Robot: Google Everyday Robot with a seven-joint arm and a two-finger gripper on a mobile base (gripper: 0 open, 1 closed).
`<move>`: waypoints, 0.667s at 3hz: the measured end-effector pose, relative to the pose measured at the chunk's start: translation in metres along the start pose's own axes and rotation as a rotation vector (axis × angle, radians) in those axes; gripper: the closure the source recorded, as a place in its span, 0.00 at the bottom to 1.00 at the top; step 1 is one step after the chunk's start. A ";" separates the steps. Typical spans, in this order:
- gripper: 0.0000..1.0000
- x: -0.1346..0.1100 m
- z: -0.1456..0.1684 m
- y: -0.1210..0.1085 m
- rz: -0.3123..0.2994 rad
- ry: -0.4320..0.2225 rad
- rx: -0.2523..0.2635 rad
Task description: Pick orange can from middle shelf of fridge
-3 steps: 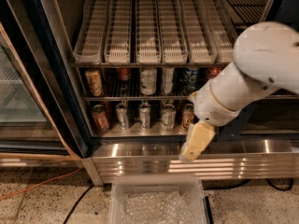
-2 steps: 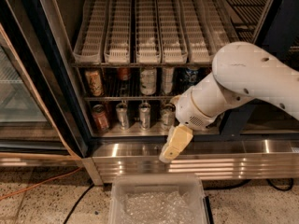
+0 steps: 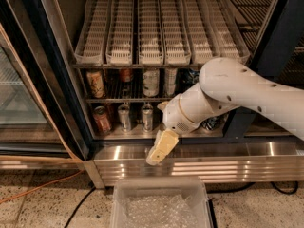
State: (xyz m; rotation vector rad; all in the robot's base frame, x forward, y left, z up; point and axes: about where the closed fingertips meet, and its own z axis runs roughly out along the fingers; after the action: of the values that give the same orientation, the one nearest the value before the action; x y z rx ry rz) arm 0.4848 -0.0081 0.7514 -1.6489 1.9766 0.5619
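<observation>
The orange can (image 3: 96, 83), pale golden-tan with a silver rim, stands at the left end of the middle shelf (image 3: 114, 99), a thin dark wire rack in the fridge (image 3: 59, 80). My gripper (image 3: 156, 155), cream coloured, hangs from the white arm (image 3: 223, 96) in front of the steel base panel. It is below and to the right of the orange can, well apart from it and outside the shelves. It holds nothing that I can see.
A deeper red-orange can (image 3: 126, 75) and a white can (image 3: 150, 82) share the middle shelf. A coppery-red can (image 3: 102, 119) and silver cans (image 3: 124, 118) stand on the level below. White slotted trays (image 3: 152, 27) lie above. A clear plastic bin (image 3: 159, 205) sits on the floor, with the glass door (image 3: 19, 94) at the left.
The arm has swung left and slightly down. The gripper has moved from the right part of the base panel to its middle, nearer the cans.
</observation>
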 end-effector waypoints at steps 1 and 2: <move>0.00 -0.004 0.013 -0.002 -0.003 -0.041 0.011; 0.00 -0.018 0.045 -0.013 0.042 -0.166 0.037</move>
State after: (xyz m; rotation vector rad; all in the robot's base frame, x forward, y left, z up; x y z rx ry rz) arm 0.5053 0.0309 0.7268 -1.4922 1.8932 0.6519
